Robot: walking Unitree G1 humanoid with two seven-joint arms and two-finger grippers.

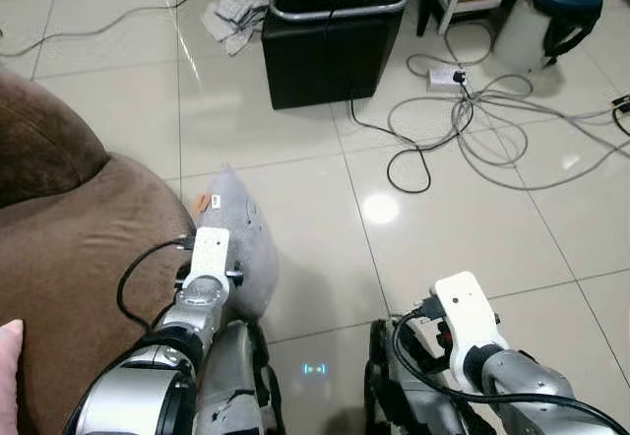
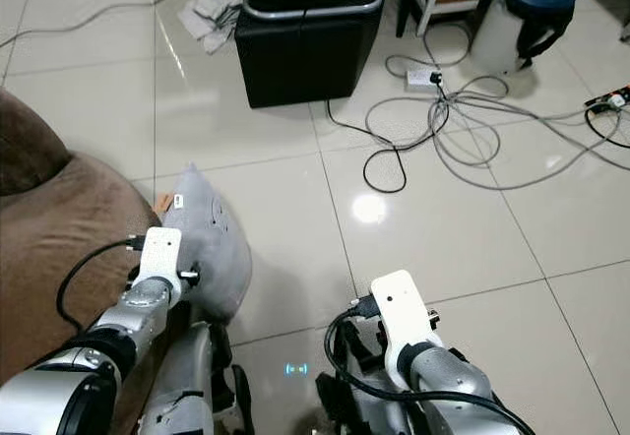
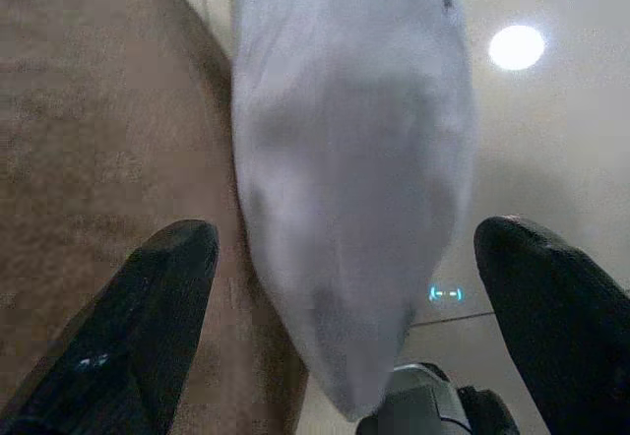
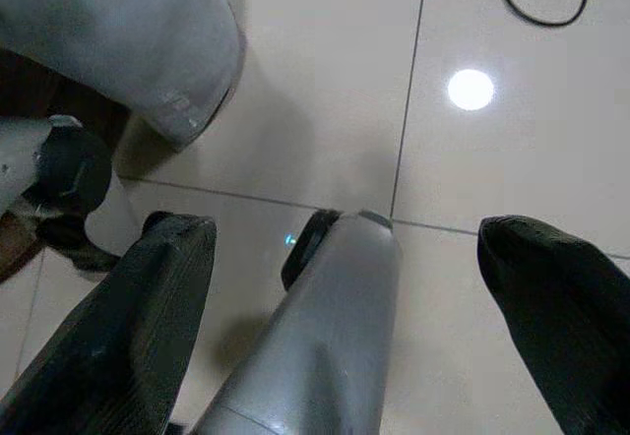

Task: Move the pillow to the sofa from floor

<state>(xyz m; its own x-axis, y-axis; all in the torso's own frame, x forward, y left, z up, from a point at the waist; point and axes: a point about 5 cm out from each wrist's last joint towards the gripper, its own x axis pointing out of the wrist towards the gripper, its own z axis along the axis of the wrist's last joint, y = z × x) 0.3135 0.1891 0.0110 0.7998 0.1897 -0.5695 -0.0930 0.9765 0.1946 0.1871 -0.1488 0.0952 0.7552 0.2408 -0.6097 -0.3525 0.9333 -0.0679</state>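
A grey pillow (image 1: 246, 233) stands on its edge on the tiled floor, leaning against the side of the brown sofa (image 1: 69, 238). My left arm reaches forward to it. In the left wrist view my left gripper (image 3: 349, 243) is open, one finger over the sofa side and the other over the floor, with the pillow (image 3: 345, 159) between and just ahead of them. My right gripper (image 4: 349, 233) is open and holds nothing; it hangs low over the floor above my own silver leg. A corner of the pillow (image 4: 128, 31) lies off to its side.
A black bin (image 1: 330, 36) stands on the floor ahead, with a crumpled cloth (image 1: 234, 12) to its left. Loose cables (image 1: 472, 130) sprawl at the right, near a blue-topped white container (image 1: 546, 12). Bare tiles (image 1: 443, 228) lie between the pillow and the cables.
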